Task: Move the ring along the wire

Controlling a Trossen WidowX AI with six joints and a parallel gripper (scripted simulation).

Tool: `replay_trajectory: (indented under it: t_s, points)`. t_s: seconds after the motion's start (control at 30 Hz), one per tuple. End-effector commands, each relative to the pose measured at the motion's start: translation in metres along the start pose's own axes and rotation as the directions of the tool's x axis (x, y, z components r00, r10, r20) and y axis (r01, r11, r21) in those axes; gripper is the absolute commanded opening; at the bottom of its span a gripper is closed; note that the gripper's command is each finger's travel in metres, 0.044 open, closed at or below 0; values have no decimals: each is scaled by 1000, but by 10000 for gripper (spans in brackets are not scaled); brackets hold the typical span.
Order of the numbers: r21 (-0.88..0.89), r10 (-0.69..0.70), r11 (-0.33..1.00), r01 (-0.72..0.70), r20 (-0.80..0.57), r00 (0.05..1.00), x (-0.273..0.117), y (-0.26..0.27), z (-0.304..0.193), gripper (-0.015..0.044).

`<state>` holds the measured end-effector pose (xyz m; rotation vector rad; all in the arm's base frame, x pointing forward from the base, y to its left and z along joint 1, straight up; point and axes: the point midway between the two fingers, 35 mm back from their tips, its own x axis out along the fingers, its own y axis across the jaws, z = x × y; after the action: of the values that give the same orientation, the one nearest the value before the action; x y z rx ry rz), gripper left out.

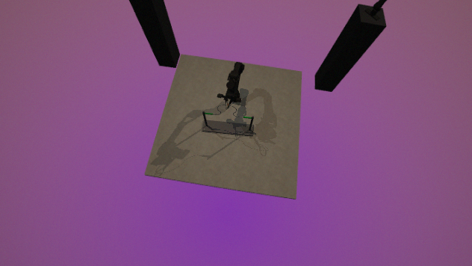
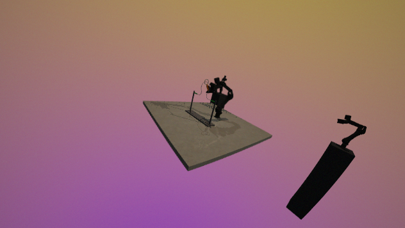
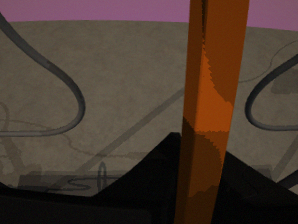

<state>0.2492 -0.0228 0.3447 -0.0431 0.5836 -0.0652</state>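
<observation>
Your pincer [image 1: 228, 104] [image 2: 208, 88] [image 3: 184, 143] is closed on the orange handle [image 2: 207, 87] [image 3: 207, 107], which rises right of centre in the wrist view; the ring [image 2: 206, 82] shows at the handle's top, just above centre in the exterior view, by the high bend of the grey wire [image 1: 236, 109] [image 2: 201, 88] [image 3: 81, 102]; whether they touch, you cannot tell. Expect a light, stiff handle, perhaps slick on its flat sides; keep your hold low, away from the ring, as any twist swings it towards the wire.
</observation>
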Motion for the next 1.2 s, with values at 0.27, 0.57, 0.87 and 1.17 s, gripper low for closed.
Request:
replay_trajectory:
  t_s: [0.27,0.57,0.87,1.17]
  points:
    - [-131,-90,987,93,29,996,-1,-6,-1,-150]
    - [-236,-160,957,169,59,985,-1,-11,0,-150]
    - [-328,-220,914,238,93,971,-1,-16,1,-150]
    - [-414,-275,858,305,132,952,-2,-20,3,-150]
